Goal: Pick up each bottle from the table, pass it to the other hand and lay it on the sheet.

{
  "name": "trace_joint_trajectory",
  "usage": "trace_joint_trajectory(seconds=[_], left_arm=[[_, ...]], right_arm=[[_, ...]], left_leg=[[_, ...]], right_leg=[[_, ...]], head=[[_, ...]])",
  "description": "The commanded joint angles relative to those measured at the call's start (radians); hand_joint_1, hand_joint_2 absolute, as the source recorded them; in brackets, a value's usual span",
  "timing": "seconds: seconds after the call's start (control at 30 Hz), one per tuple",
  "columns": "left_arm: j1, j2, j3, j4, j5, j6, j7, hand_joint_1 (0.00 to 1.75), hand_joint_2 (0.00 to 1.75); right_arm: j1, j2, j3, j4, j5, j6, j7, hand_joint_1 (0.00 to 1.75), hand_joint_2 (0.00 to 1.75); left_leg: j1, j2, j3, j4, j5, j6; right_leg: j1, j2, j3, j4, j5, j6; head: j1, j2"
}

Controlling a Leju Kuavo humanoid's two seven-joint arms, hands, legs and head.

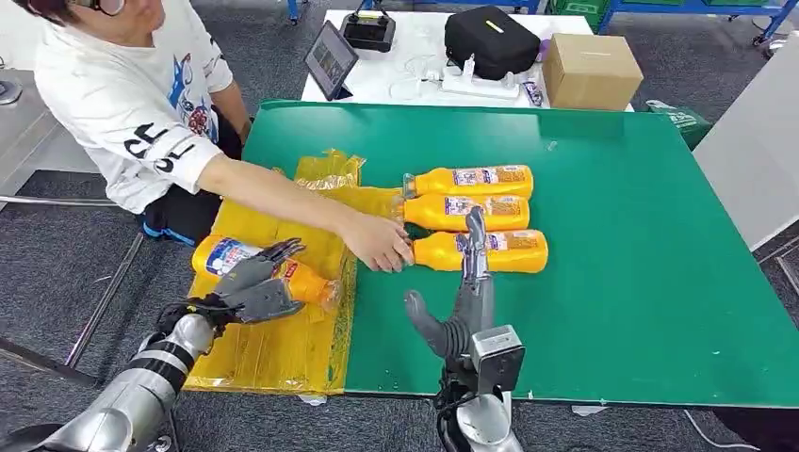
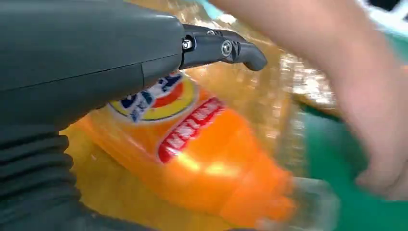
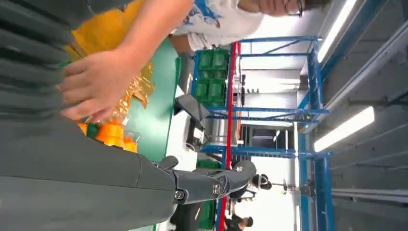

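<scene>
- Step in hand: placement of one bottle on the yellow sheet. The bottle lies on its side on the sheet, cap toward the green table, under the left hand.
- Left hand: fingers open and extended above the bottle's labelled body, not holding it. The left wrist view shows one dark finger arched above the label; the hold has been released.
- Right hand: fingers extended and apart, holding nothing, poised above the nearest bottle of three lying side by side on the table.
- A person's hand rests at the cap end of that nearest bottle.
- Next move, as judged: the left hand needs to move away from the laid bottle; the right hand needs to lower and close around the nearest bottle once the person's hand is out of the way.
</scene>
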Motion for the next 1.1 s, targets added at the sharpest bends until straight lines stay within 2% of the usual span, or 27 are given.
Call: trace_joint_trajectory(seconds=[0.03, 0.07, 0.1, 0.13, 0.27, 0.5, 0.6, 0.7, 0.83, 0.87, 1.03, 1.1], left_arm=[[0.173, -0.184, 0.270, -0.314, 0.393, 0.182, -0.040, 0.00, 0.00], [0.187, -0.209, 0.261, -0.397, 0.408, 0.276, -0.034, 0.00, 0.00], [0.193, -0.207, 0.244, -0.427, 0.413, 0.282, -0.009, 0.00, 0.00], [0.197, -0.237, 0.271, -0.477, 0.408, 0.453, -0.087, 0.00, 1.75], [0.249, -0.252, 0.221, -0.659, 0.418, 0.610, -0.150, 0.00, 1.75], [0.266, -0.249, 0.207, -0.672, 0.419, 0.623, -0.142, 0.00, 1.75], [0.309, -0.268, 0.191, -0.707, 0.479, 0.609, -0.159, 0.00, 1.75], [0.397, -0.282, 0.143, -0.754, 0.504, 0.591, -0.150, 0.00, 1.75], [0.470, -0.291, 0.114, -0.741, 0.511, 0.579, -0.148, 0.00, 1.75], [0.484, -0.293, 0.113, -0.736, 0.510, 0.576, -0.146, 0.00, 1.75], [0.515, -0.287, 0.110, -0.732, 0.474, 0.564, -0.142, 0.00, 1.75], [0.514, -0.293, 0.116, -0.724, 0.458, 0.572, -0.140, 0.00, 1.75]], right_arm=[[-0.042, 0.006, -0.020, 0.137, 0.041, -0.008, 0.001, 0.00, 1.75], [-0.038, 0.010, -0.019, 0.139, 0.057, -0.010, 0.001, 0.00, 1.75], [-0.037, 0.011, -0.019, 0.140, 0.058, -0.010, 0.001, 0.00, 1.75], [-0.039, 0.005, -0.011, 0.147, 0.094, -0.027, 0.019, 0.00, 1.75], [-0.042, -0.038, -0.006, 0.166, 0.211, -0.064, 0.096, 0.00, 1.75], [-0.040, -0.043, -0.022, 0.160, 0.212, -0.057, 0.095, 0.00, 1.75], [-0.037, -0.083, -0.036, 0.149, 0.311, -0.070, 0.182, 0.00, 1.75], [-0.026, -0.160, -0.077, 0.102, 0.436, -0.030, 0.293, 0.00, 1.75], [0.000, -0.223, -0.143, 0.045, 0.518, 0.025, 0.365, 0.00, 1.75], [0.005, -0.250, -0.145, 0.032, 0.548, 0.070, 0.406, 0.00, 1.75], [0.046, -0.354, -0.133, -0.020, 0.558, 0.232, 0.502, 0.00, 1.75], [0.064, -0.378, -0.135, -0.033, 0.541, 0.255, 0.504, 0.00, 1.75]], left_leg=[[0.000, 0.003, 0.001, -0.001, 0.000, 0.000], [0.001, 0.002, -0.001, 0.000, 0.000, 0.000], [0.001, 0.000, -0.002, 0.001, 0.000, 0.000], [0.001, 0.000, -0.004, 0.001, 0.000, 0.000], [0.002, 0.003, -0.007, 0.001, -0.001, 0.000], [0.001, 0.003, -0.008, 0.000, -0.001, -0.001], [0.001, 0.003, -0.009, 0.000, 0.000, -0.001], [0.001, 0.002, -0.008, -0.001, 0.000, 0.000], [0.000, 0.001, -0.009, -0.001, 0.000, 0.000], [0.000, 0.001, -0.008, -0.001, -0.001, 0.000], [-0.001, 0.000, -0.010, 0.000, -0.001, 0.001], [0.000, 0.000, -0.010, 0.000, -0.002, 0.000]], right_leg=[[0.001, 0.001, 0.001, -0.002, 0.001, -0.001], [0.001, -0.001, -0.002, -0.001, 0.001, -0.001], [0.002, -0.003, -0.002, -0.001, 0.000, -0.001], [0.001, -0.002, -0.005, -0.001, 0.000, -0.001], [0.002, 0.000, -0.007, -0.001, 0.000, -0.001], [0.002, 0.001, -0.009, -0.002, 0.001, -0.001], [0.002, 0.001, -0.009, -0.002, 0.001, -0.001], [0.001, 0.000, -0.009, -0.003, 0.001, 0.000], [0.000, -0.001, -0.009, -0.003, 0.000, 0.000], [0.001, -0.001, -0.008, -0.004, 0.000, 0.000], [-0.001, -0.001, -0.011, -0.003, 0.000, 0.000], [0.000, -0.002, -0.010, -0.003, 0.000, -0.001]], head=[[0.000, 0.000], [0.000, 0.000], [0.000, 0.000], [0.000, 0.000], [0.000, 0.000], [0.000, 0.000], [0.000, 0.000], [0.000, 0.000], [0.000, 0.000], [0.000, 0.000], [0.000, 0.000], [0.000, 0.000]])
